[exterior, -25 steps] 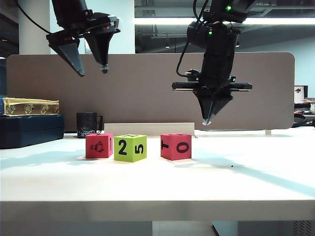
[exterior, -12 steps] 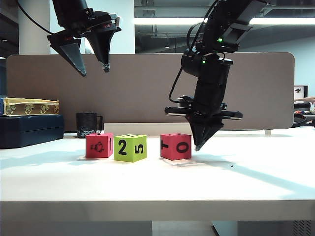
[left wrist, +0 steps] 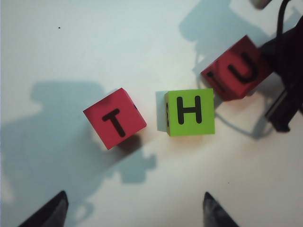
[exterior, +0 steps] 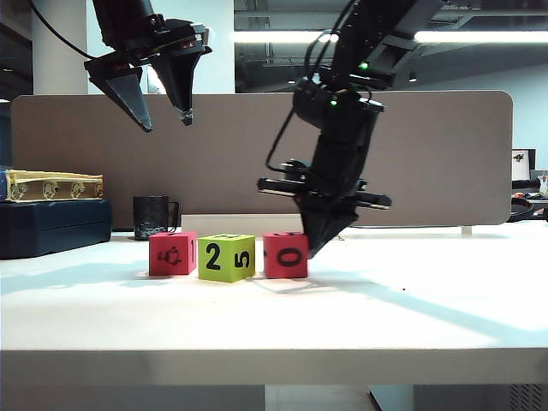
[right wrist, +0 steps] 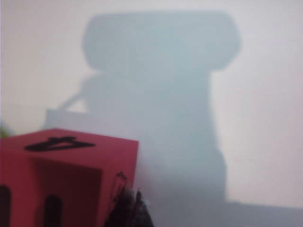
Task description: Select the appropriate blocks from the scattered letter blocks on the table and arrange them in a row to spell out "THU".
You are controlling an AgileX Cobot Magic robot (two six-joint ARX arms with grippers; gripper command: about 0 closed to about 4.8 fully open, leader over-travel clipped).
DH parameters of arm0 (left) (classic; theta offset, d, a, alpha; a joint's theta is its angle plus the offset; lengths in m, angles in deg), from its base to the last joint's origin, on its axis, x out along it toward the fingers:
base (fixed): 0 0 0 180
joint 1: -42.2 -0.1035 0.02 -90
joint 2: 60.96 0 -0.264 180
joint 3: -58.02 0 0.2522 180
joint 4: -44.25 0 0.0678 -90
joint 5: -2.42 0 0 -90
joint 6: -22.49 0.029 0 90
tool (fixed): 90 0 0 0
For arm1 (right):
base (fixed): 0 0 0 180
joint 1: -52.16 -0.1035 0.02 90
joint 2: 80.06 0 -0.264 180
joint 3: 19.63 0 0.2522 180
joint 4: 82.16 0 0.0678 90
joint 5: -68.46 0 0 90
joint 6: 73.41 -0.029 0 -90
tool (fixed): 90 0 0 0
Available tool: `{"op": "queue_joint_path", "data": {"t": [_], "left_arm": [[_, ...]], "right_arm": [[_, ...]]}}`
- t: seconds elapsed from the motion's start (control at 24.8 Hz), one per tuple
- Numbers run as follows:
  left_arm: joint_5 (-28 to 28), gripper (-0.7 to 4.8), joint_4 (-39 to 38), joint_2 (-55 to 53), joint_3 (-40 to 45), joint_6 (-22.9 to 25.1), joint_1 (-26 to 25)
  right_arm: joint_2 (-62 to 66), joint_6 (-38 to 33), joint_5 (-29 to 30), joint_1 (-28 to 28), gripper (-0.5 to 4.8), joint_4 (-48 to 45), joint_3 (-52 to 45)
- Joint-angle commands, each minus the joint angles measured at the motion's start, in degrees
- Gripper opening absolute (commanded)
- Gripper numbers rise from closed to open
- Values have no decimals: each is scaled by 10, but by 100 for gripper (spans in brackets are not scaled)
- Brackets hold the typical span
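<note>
- Right wrist view: blurred throughout. The red block (right wrist: 66,179) is cut off at the picture's edge, and the marks on its near face are too soft to read.
- Right gripper (right wrist: 129,208): only the dark closed jaw tips show, just beside the block; contact cannot be told.
- Exterior view: the right gripper (exterior: 310,248) is at that block's (exterior: 285,255) right side.
- Left wrist view: the left gripper (left wrist: 135,210) shows only two fingertips (left wrist: 214,213), cut by the edge.
- U block (left wrist: 236,71): one corner hidden behind the dark right arm (left wrist: 289,71).
- Mug (exterior: 152,217): too dark for detail.
</note>
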State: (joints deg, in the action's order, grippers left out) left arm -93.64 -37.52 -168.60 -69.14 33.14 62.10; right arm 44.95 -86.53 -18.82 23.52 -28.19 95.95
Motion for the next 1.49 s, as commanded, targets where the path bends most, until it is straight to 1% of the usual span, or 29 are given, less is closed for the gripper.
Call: {"op": "queue_joint_path", "data": {"t": [0.04, 0.24, 0.32, 0.36, 0.44, 0.52, 0.6, 0.64, 0.73, 0.81, 0.89, 1.01, 1.09, 1.13, 1.21, 1.41, 1.45, 1.49], "left_arm": [[-4, 358, 6, 3, -2, -1, -1], [3, 358, 3, 3, -2, 8, -1], [27, 358, 5, 3, -2, 18, -2], [48, 352, 8, 1, -2, 25, -8], [49, 321, 13, -2, -1, 24, -16], [46, 270, 20, -9, 0, 24, -28], [45, 240, 21, -19, 1, 24, -39], [42, 237, 20, -32, 1, 17, -52], [18, 236, 18, -52, 1, -1, -65], [-4, 236, 21, -74, 1, -4, -73], [-10, 236, 16, -86, 2, -12, -72], [-39, 236, -32, -96, 2, -19, -71], [-65, 235, -119, -97, 1, -24, -66], [-73, 235, -140, -97, 1, -22, -66], [-95, 230, -141, -96, 2, -25, -65], [-133, 169, -117, -98, 2, -25, -53], [-133, 122, -103, -99, 2, -24, -38], [-133, 98, -98, -99, 2, -23, -37]], "right_arm": [[-2, 1, 5, -14, -2, -14, 2], [-2, 1, 4, -24, -2, -8, 2], [-3, 1, -2, -23, -2, 1, 2], [-3, 1, -18, -23, -2, 13, 2], [-3, 1, -42, -23, -1, 28, 2], [-3, 1, -45, -22, -1, 37, 2], [-3, 1, -42, -21, -2, 38, 2], [-3, 1, -42, -21, -1, 35, 2], [-3, 1, -41, -21, -2, 27, 2], [-3, 1, -41, -21, -2, 22, 2], [-3, 1, -41, -21, -2, 22, 2], [-3, 1, -41, -21, -2, 22, 2], [-3, 1, -41, -21, -2, 22, 2], [-3, 1, -41, -21, -1, 23, 2], [-3, 1, -40, -21, -2, 27, 2], [-5, 1, -40, -22, -2, 56, 3], [-8, 1, -38, -22, -1, 70, 3], [-13, 1, -38, -22, -2, 79, 3]]}}
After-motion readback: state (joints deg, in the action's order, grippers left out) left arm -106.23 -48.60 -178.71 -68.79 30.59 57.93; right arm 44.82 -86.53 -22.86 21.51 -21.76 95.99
